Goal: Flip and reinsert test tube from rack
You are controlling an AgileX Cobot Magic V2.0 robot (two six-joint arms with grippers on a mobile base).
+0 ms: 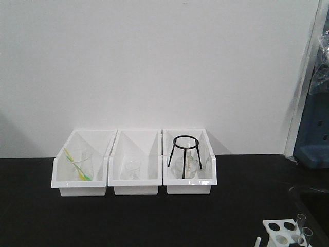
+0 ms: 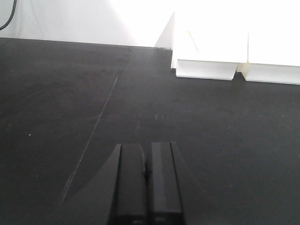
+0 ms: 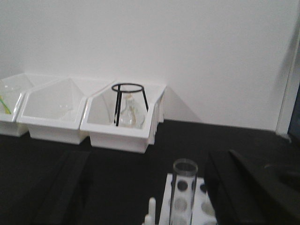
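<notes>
The white rack (image 1: 280,231) sits at the bottom right of the front view on the black table. Two clear test tubes (image 1: 300,222) (image 1: 307,235) stand in it, open rims up. In the right wrist view one test tube (image 3: 183,187) stands upright in the rack (image 3: 206,206), rim up. My right gripper (image 3: 147,157) is open, with its dark fingers (image 3: 61,187) wide apart; the tube stands between them, nearer the right finger. My left gripper (image 2: 146,161) is shut and empty, low over bare black table. Neither gripper shows in the front view.
Three white bins stand in a row against the back wall: the left bin (image 1: 61,177) with a green-yellow item, the middle bin (image 1: 115,177) with a beaker, the right bin (image 1: 211,175) with a black tripod stand (image 1: 185,154) over a flask. A blue object (image 1: 313,134) stands at the far right.
</notes>
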